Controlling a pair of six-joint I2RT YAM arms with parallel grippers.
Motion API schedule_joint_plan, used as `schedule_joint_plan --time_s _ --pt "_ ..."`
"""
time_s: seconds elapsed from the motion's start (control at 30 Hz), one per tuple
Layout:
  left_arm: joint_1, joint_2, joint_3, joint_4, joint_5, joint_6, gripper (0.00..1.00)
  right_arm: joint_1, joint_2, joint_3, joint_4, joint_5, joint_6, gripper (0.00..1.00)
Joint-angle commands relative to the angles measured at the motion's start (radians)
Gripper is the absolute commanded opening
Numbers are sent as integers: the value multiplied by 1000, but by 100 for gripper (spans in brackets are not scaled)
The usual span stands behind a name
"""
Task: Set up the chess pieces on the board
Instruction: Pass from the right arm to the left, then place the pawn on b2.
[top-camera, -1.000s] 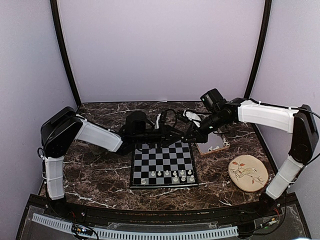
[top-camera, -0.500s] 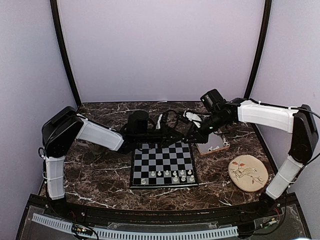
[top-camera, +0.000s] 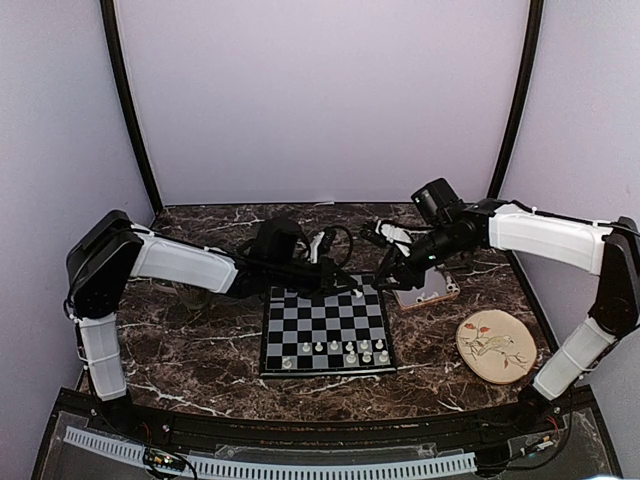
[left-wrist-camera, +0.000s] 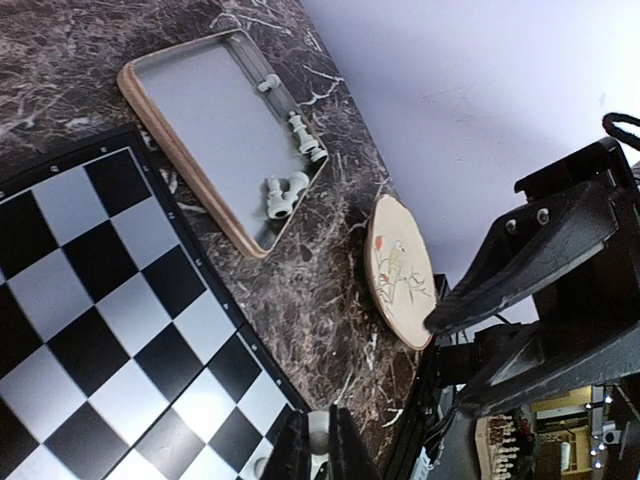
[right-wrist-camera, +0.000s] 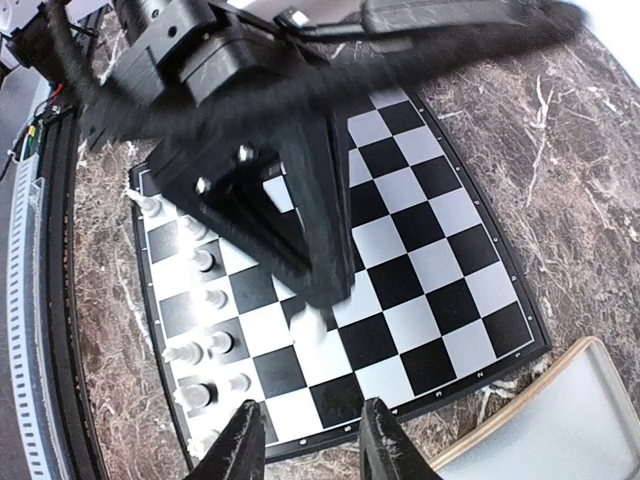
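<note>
Pinched shut in the left tool (left-wrist-camera: 318, 452): one chess piece (right-wrist-camera: 313, 322), with the board (left-wrist-camera: 100, 300) directly beneath the tips. Lower it straight and centre it on its square before release. The right tool (right-wrist-camera: 312, 445) hangs part-open and empty.

Robot lab booth, lilac walls (top-camera: 320, 100), marble tabletop (top-camera: 200, 345)

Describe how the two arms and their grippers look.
Left arm and right arm match: white shells on the links, black joints. Black cables loop near the wrists. The left gripper is black; the right gripper's fingers look black too.
</note>
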Motion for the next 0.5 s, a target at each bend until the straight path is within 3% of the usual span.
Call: schedule_joint_plan --time_s 0.0,0.23,0.47 --pt "10 -139 23 -335 -140 282 5 -29 -73 -72 24 -51 -14 33" --pt "-9 -216 -18 -568 -426 503 6 -67 -66 -133 66 -82 3 34" --pt "-61 -247 -84 -653 -593 549 6 -73 -64 -145 76 -80 5 34"
